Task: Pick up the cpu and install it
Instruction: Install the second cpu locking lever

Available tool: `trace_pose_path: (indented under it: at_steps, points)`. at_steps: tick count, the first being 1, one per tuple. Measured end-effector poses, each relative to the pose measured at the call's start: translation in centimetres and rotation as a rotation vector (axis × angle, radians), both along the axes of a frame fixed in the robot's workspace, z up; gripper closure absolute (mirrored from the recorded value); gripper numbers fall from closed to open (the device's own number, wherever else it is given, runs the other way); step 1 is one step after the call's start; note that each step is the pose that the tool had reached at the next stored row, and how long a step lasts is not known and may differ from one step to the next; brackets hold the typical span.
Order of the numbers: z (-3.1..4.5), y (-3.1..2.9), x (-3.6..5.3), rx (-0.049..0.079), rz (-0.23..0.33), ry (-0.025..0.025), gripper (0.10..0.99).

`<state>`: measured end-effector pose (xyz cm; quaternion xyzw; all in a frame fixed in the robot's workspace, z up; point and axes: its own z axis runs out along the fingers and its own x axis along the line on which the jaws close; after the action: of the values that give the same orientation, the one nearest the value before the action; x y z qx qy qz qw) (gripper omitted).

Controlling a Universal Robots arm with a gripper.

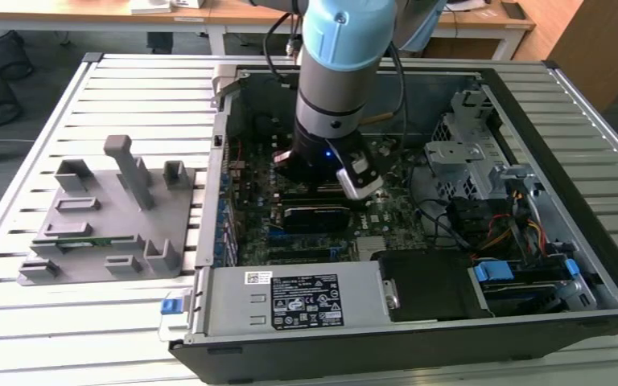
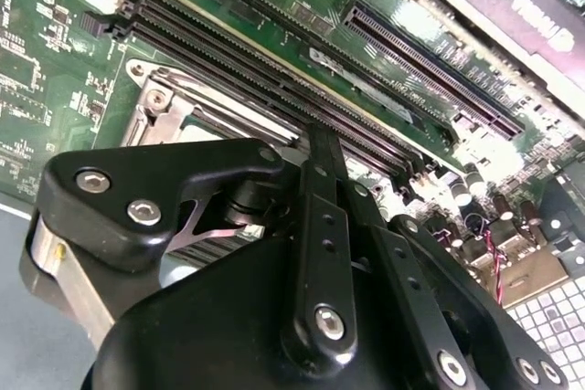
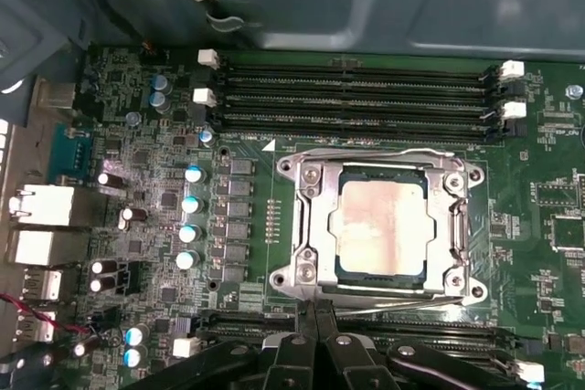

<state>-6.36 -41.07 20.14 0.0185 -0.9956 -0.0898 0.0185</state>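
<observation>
Silvery-white square metal-topped cpu [image 3: 379,227] sits in the metal-framed socket [image 3: 306,226] on the green motherboard [image 3: 155,180]; black gripper [image 3: 315,321] hovers beside it, fingers pressed together, empty.

white printed label on power supply [image 1: 306,301] (print too small), nothing legible elsewhere

One cpu [image 3: 379,226]; one tool [image 3: 315,317]

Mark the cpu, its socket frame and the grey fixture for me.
cpu [image 3: 377,223]: first wrist view, middle of its metal top.
socket frame [image 3: 306,226]: first wrist view, one side bar beside the chip.
grey fixture [image 1: 105,211]: exterior view, flat base between the posts.
</observation>
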Motion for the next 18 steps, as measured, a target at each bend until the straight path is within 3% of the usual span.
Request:
trace_pose_path:
  at_steps: [3,10,18]
  points:
    - [-0.02,-0.27,-0.11,0.016,0.000,0.0000,0.980]
    - [-0.16,-0.73,-0.33,0.032,0.000,0.0001,0.980]
    - [-0.44,-0.81,-0.69,0.053,0.000,0.0000,0.980]
